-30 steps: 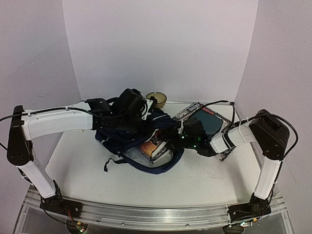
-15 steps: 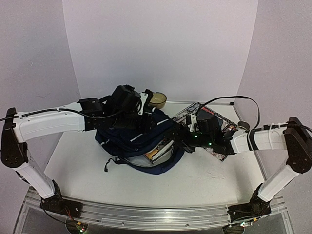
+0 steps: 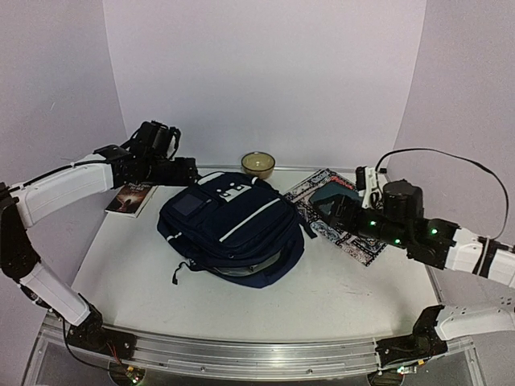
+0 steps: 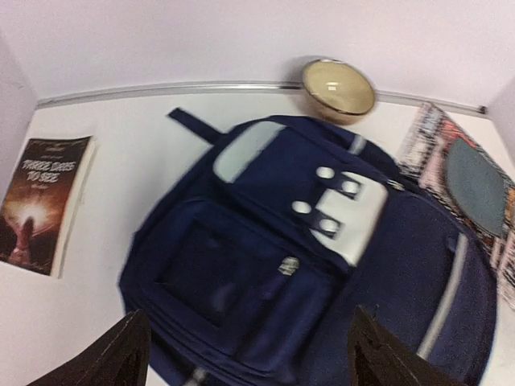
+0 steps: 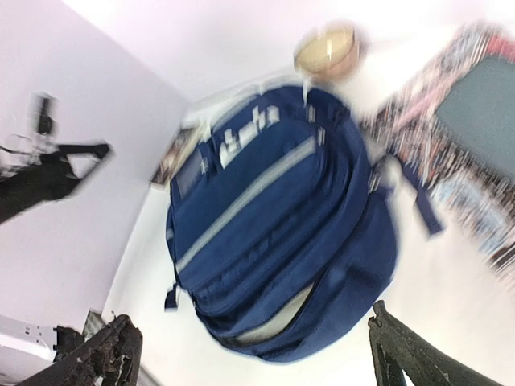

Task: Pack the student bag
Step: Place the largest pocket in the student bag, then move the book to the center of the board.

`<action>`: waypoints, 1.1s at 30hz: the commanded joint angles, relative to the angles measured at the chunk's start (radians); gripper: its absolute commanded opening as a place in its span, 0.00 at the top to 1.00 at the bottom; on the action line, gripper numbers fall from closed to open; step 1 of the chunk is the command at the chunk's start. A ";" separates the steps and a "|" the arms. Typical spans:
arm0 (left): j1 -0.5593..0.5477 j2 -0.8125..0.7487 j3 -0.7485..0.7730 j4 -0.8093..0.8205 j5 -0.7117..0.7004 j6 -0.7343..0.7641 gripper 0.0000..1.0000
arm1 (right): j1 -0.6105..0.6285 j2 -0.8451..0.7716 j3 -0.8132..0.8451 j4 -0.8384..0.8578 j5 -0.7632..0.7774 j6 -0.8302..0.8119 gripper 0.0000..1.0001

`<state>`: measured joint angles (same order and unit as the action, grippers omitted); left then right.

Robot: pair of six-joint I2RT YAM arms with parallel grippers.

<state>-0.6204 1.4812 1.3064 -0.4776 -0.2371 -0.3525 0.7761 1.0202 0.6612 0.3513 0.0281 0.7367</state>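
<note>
"Navy bag (image 3: 229, 225), where does it lie?"

"Flat in the middle of the table (image 3: 338, 297), striped front up."

"And the arms?"

"Both are clear of it. The left gripper (image 4: 251, 346) hangs toward the far-left corner. The right gripper (image 5: 253, 338) hangs over the magazine (image 3: 358, 245) near the right edge. Each has its jaws spread wide, with nothing between them."

"How far along is the packing?"

"Partway, at a guess. The bag's near side gapes, and something pale shows in the slit, so at least one item seems to be inside. A book (image 3: 131, 198) lies at the far-left corner. The magazine lies toward the far-right corner with a dark oval pad (image 4: 476, 186) on it. A bowl (image 3: 258, 164) stands at the far edge. All four are outside the bag."

"What is left?"

"Probably the book and the magazine, then closing the opening. Whether the bowl or the pad belongs in the bag cannot be told from here."
</note>
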 commanded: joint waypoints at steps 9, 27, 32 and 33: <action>0.351 0.337 0.166 -0.056 -0.081 0.159 0.09 | 0.003 -0.234 -0.067 0.007 0.201 -0.244 0.02; 0.576 0.866 0.674 -0.181 0.160 0.250 0.16 | 0.003 -0.218 -0.084 0.023 0.096 -0.317 0.02; 0.583 0.953 0.750 -0.199 0.148 0.289 0.23 | 0.003 -0.215 -0.081 0.022 0.101 -0.320 0.02; 0.584 0.972 0.763 -0.203 0.144 0.298 0.25 | 0.003 -0.215 -0.081 0.022 0.101 -0.319 0.02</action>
<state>-0.0446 2.4016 1.9869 -0.6514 -0.1002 -0.1053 0.7757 0.8049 0.5789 0.3296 0.1238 0.4341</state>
